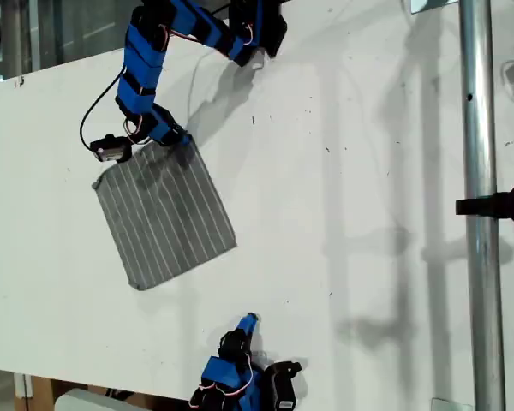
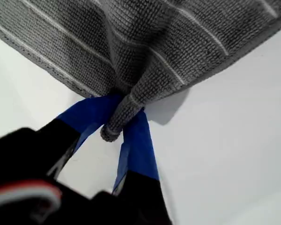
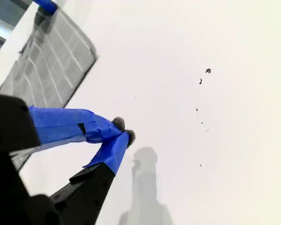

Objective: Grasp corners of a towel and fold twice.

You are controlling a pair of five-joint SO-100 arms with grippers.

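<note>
- Towel [image 1: 164, 216] lies flat on the bench [image 1: 351, 214], toward the exterior view's left; one of its corners [image 2: 113, 131] is bunched and clamped in the jaws of my first gripper [image 2: 113, 130].
- The pinch holds only the tip, so I judge a quick pull could slip it free.
- One corner alone may drag the cloth askew.
- My second gripper [image 3: 123, 131], jaws together on nothing, hangs well apart from the cloth.
- Bench is white and speckled; a metal pole [image 1: 482, 205] stands at the exterior view's right.

My first gripper [image 2: 118, 123] pinched closed; second gripper [image 3: 123, 131] closed.
</note>
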